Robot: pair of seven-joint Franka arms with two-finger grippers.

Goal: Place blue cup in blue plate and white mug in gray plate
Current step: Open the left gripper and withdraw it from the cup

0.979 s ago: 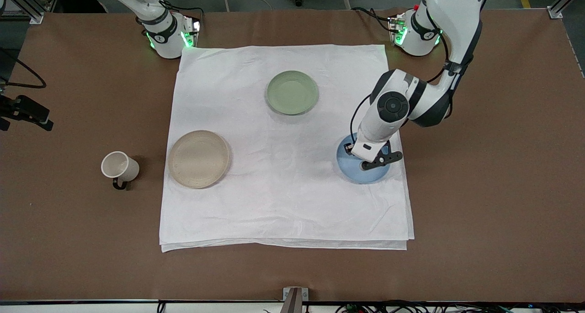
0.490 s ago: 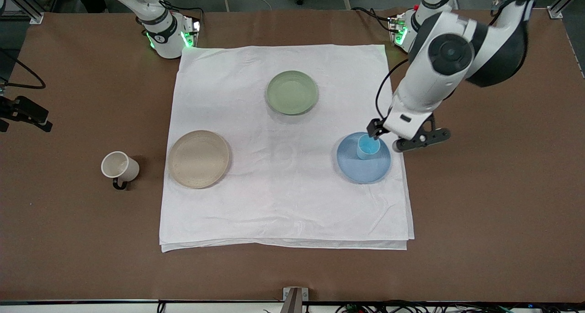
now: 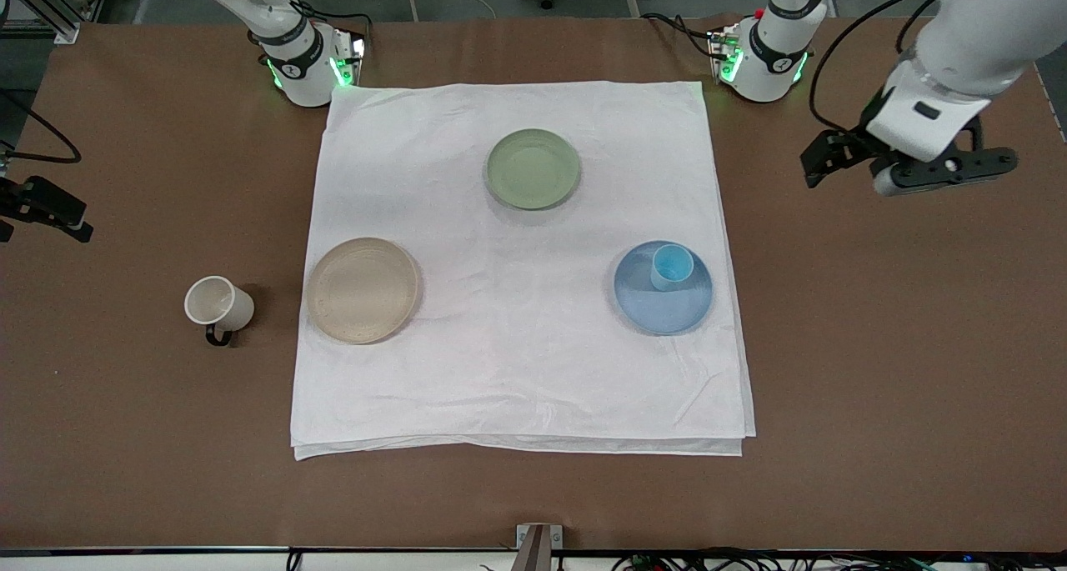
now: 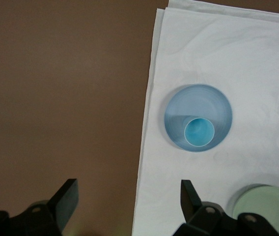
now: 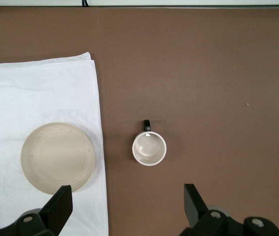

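Brown tabletop (image 3: pixel 875 346): blue cup (image 3: pixel 672 266) stands in blue plate (image 3: pixel 663 304); left hand (image 3: pixel 909 164) hovers spread and empty; right hand (image 5: pixel 125 206) gapes wide above white mug (image 5: pixel 149 149).

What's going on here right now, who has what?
Nothing is held. The small light-blue tumbler stands upright on the round blue plate. The left pincer is open, raised over bare table at the left arm's end. The off-white mug with the dark handle sits on the bare table beside the empty beige plate. The right pincer is open, above them.
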